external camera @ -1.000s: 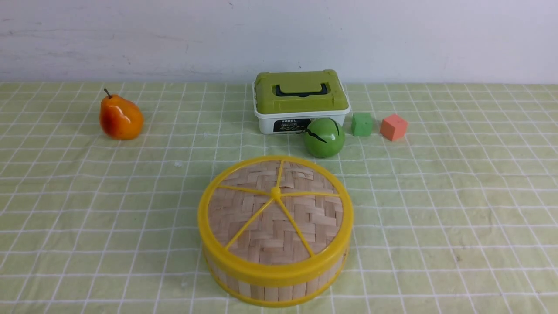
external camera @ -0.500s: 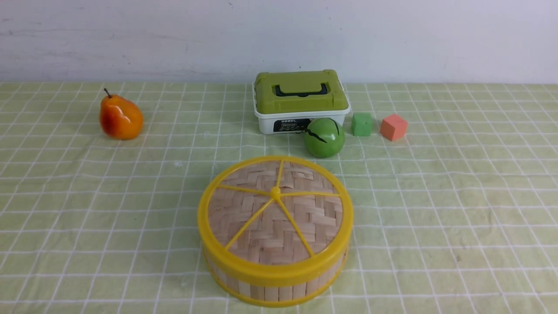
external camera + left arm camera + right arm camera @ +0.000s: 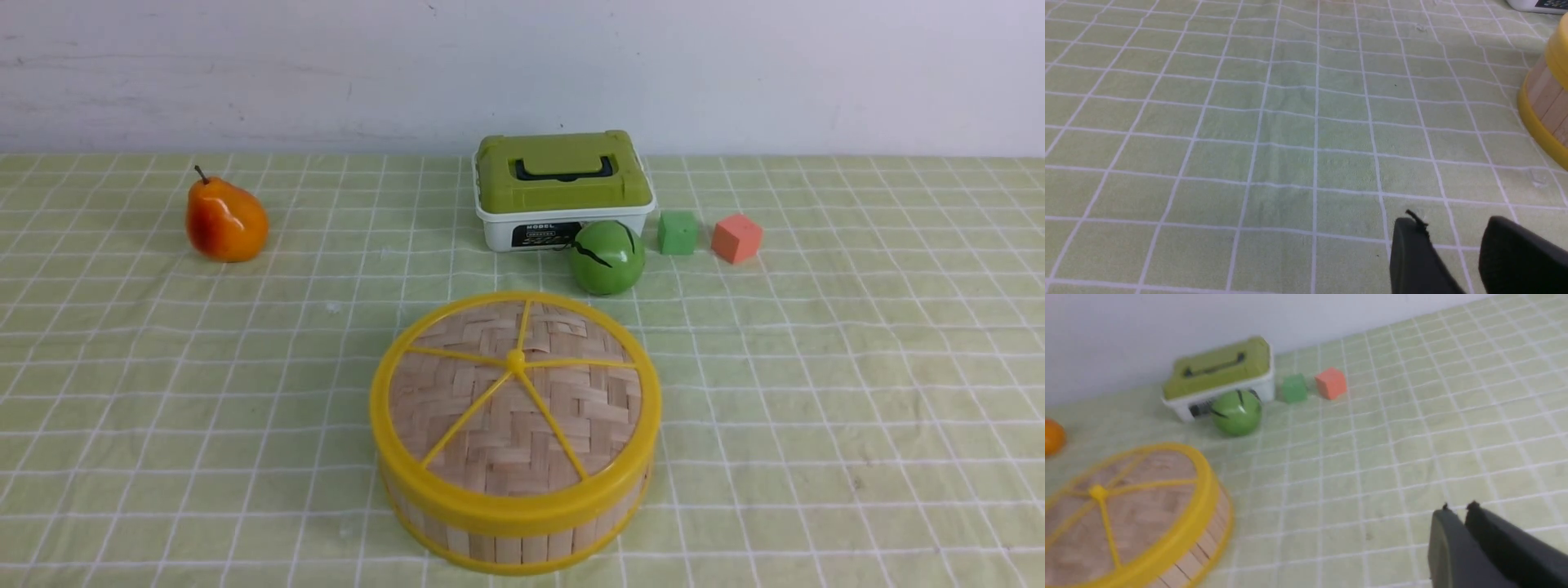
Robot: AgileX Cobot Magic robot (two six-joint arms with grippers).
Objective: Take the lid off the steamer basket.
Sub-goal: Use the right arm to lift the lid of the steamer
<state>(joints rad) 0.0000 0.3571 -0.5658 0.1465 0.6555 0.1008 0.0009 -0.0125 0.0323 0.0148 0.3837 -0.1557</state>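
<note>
Lid (image 3: 514, 392) is sitting flat on the steamer basket (image 3: 506, 539), rim to rim, with the spokes and the little middle knob facing up. The basket is on the green checked cloth (image 3: 816, 408) that covers the worktop.

Straight behind the basket there's a white box (image 3: 563, 188) with a green handled top. A green ball (image 3: 606, 257) sits just in front of that box, between it and the basket. Back and to the right of the basket are a green cube (image 3: 678, 233) and a pinkish cube (image 3: 736, 238), close together but not touching. A pear (image 3: 226, 220) is well off to the basket's back left.

Left fingers (image 3: 1412, 257) are spread apart with nothing between them, low over bare cloth near the basket's wall. Right fingers (image 3: 1447, 539) are pinched nearly together, empty, and clear of the basket.
</note>
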